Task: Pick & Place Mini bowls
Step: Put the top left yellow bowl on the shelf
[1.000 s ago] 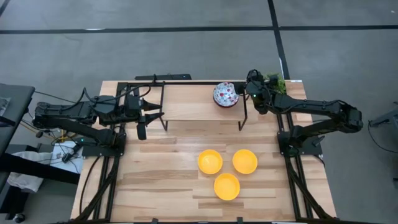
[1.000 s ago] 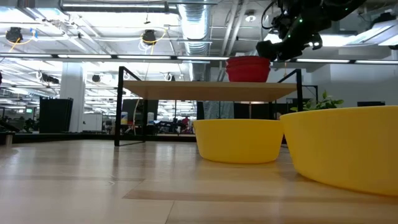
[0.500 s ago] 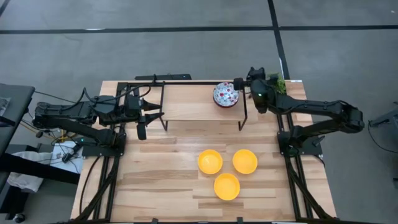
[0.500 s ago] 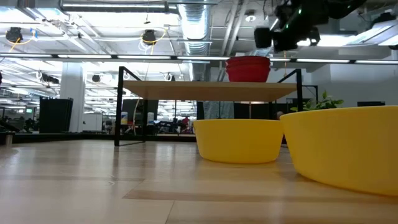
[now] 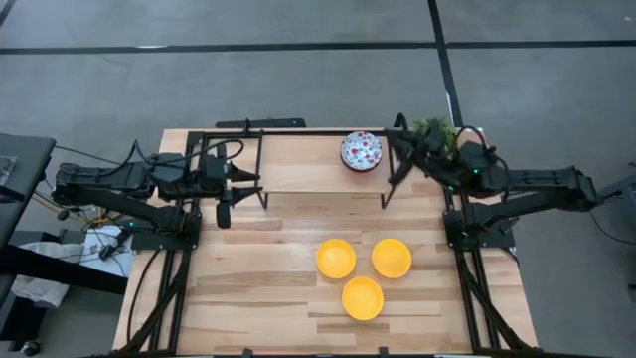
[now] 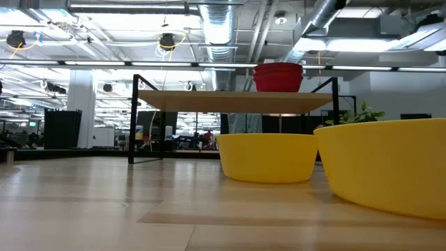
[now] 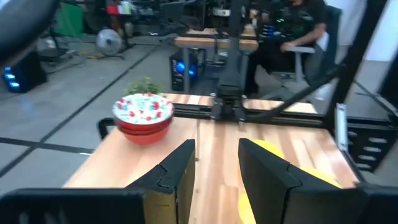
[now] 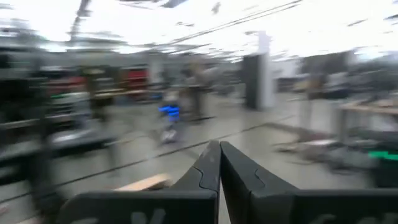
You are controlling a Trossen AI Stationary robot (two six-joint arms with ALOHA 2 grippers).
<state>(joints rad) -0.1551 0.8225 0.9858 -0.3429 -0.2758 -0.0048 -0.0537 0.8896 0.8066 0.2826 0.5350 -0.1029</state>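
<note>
Yellow mini bowls (image 5: 363, 270) x3 on table in front of rack (image 5: 298, 164) | speckled stack (image 5: 360, 151) on rack top | look light, stiff, slick, grab rim | right gripper (image 5: 399, 167) closed, empty, beside stack | left gripper (image 5: 225, 211) half open, empty, rack's far end

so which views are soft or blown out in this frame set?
Right wrist view: heavy motion blur over the whole room, ceiling washed out; only the shut right gripper reads sharp. Left wrist view: mildly soft, yet the speckled bowl stack is legible. Low view: the nearest yellow bowl looms large at the edge, ceiling lights glare. High view: even light, crisp.
</note>
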